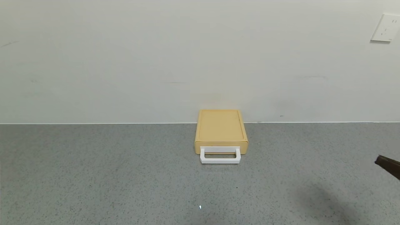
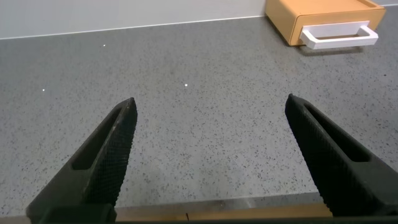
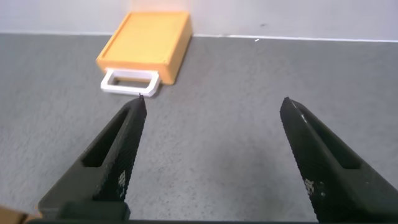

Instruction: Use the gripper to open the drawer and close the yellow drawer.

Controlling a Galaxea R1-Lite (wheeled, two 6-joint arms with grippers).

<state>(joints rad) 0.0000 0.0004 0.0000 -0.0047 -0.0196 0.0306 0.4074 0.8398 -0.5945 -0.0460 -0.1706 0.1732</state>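
Observation:
The mustard-yellow drawer point(image 1: 221, 128) stands against the back wall on the grey counter, its tray pushed in and its white loop handle point(image 1: 220, 156) facing me. It also shows in the left wrist view point(image 2: 323, 15) and the right wrist view point(image 3: 148, 43). My right gripper point(image 3: 212, 107) is open and empty above bare counter, well to the right of the drawer and nearer to me; one black fingertip point(image 1: 387, 165) shows at the head view's right edge. My left gripper point(image 2: 211, 106) is open and empty, low over the counter's front edge, far left of the drawer.
The grey speckled counter point(image 1: 125, 175) runs to a white wall behind. A white wall socket point(image 1: 386, 28) is at the upper right. A wooden front edge point(image 2: 217, 214) of the counter shows under the left gripper.

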